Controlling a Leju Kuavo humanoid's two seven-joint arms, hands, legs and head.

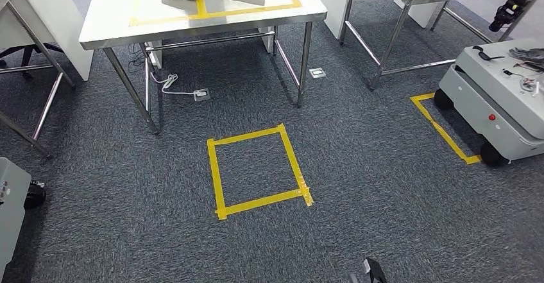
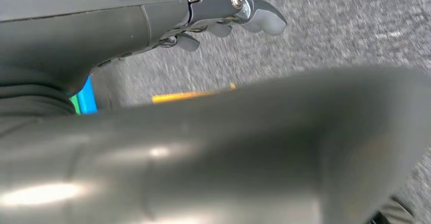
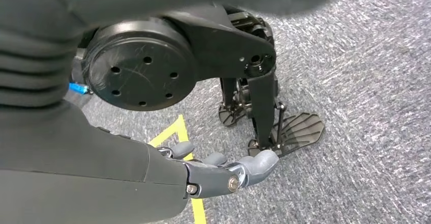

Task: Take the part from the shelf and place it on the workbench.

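Fingers (image 2: 264, 18) of the left hand (image 2: 223, 16) and right hand (image 3: 223, 170) hang loosely apart (holding nothing) above grey carpet (image 1: 359, 167).

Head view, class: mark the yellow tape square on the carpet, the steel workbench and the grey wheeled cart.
yellow tape square (image 1: 215, 177): head view, its left strip.
steel workbench (image 1: 102, 13): head view, bare top.
grey wheeled cart (image 1: 475, 106): head view, side panel.
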